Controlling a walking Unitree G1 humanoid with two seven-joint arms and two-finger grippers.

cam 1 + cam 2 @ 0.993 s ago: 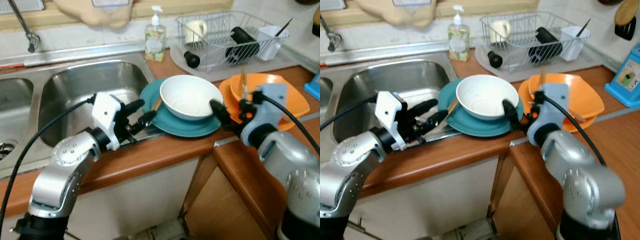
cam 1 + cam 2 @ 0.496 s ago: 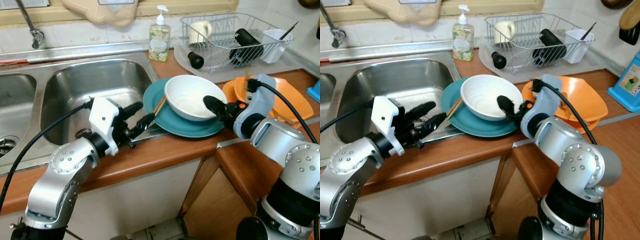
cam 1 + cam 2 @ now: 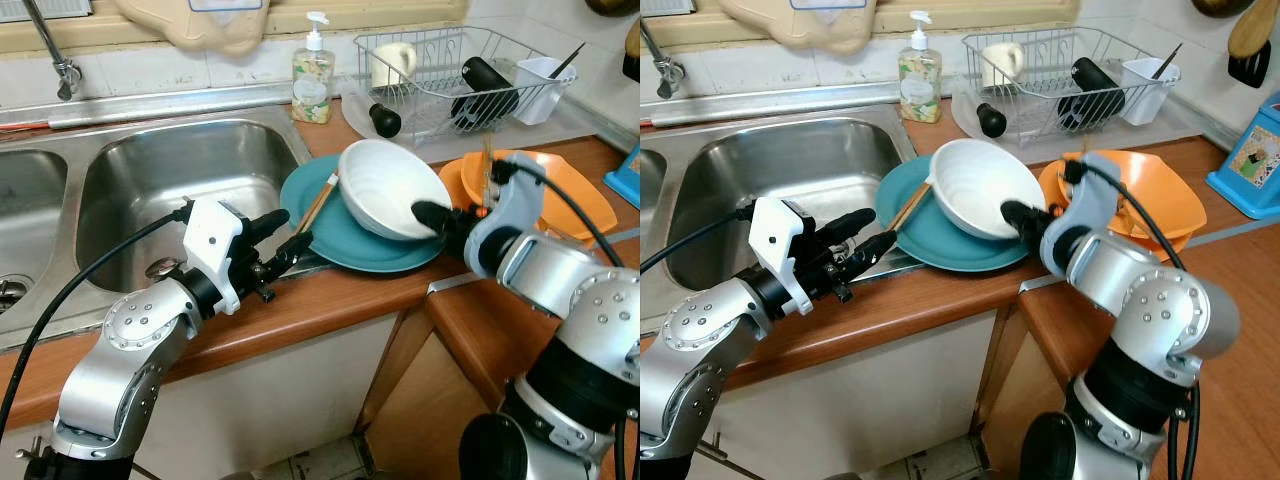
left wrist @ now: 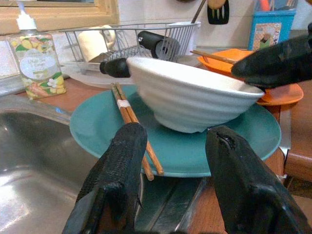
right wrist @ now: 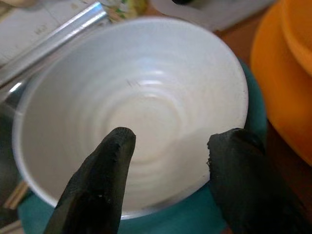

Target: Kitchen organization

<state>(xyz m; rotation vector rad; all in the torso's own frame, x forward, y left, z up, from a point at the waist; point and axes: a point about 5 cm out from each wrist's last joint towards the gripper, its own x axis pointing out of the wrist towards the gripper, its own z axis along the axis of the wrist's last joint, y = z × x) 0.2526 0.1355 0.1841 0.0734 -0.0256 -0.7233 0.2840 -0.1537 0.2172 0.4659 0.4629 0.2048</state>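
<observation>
A: Where was the white bowl [image 3: 385,200]?

B: At the centre of the head view, on a teal plate [image 3: 345,245]. It was tilted, its opening turned toward the right of the frame and its far rim lifted. The plate sat on the wooden counter [image 3: 330,300] at the right edge of the steel sink [image 3: 170,180].

A: Was a gripper on it?

B: The right gripper [image 3: 432,214] was at the bowl's right rim. In the right wrist view its two black fingers [image 5: 100,183] were spread apart in front of the bowl's inside; I could not tell whether they pressed the rim.

A: And the other arm?

B: The left gripper [image 3: 282,236] sat left of centre, at the counter's front edge by the plate, fingers parted and holding nothing.

A: Anything else on the plate?

B: A pair of wooden chopsticks [image 3: 318,203] lay on its left side, beside the bowl.

A: What surrounded it?

B: Orange dishes [image 3: 560,190] stood to the right, partly behind the right arm. In the upper part of the frame were a soap bottle [image 3: 312,70] and a wire dish rack [image 3: 455,70] holding a mug, a dark bottle and a white cup.
</observation>
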